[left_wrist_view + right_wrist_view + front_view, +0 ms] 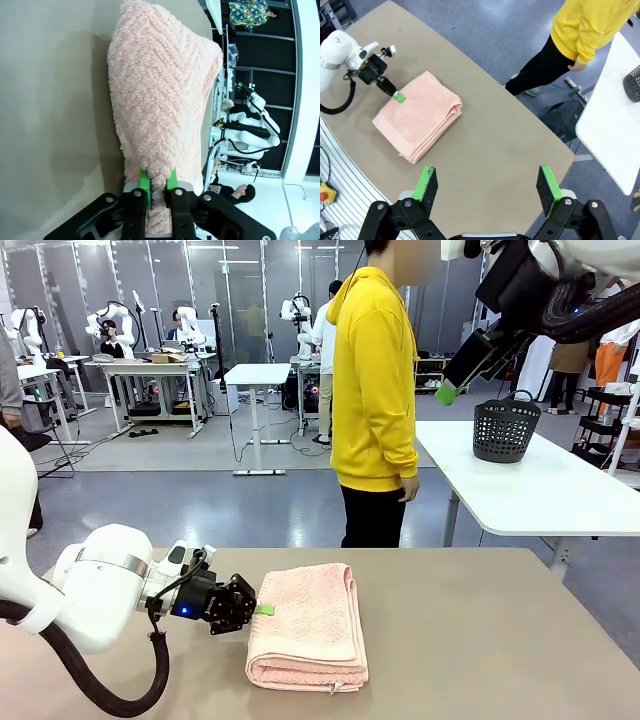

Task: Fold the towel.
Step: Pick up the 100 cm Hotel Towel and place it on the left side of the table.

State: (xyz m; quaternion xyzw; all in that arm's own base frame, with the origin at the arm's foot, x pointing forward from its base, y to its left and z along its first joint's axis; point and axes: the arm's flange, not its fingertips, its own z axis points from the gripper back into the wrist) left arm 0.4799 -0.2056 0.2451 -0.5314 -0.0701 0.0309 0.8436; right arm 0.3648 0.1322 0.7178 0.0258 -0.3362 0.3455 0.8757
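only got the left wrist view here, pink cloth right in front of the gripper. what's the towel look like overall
Observer: The towel lies folded in a stacked rectangle on the tan table.
Operator: where's the left gripper on it
Observer: The left gripper is at the towel's left edge, about halfway along that side, pads closed on the top layer.
Operator: and the right arm
Observer: The right gripper is open, high above the table and looking down on it.
Operator: person near
Observer: A person in a yellow hoodie stands at the far side, hands off the towel.
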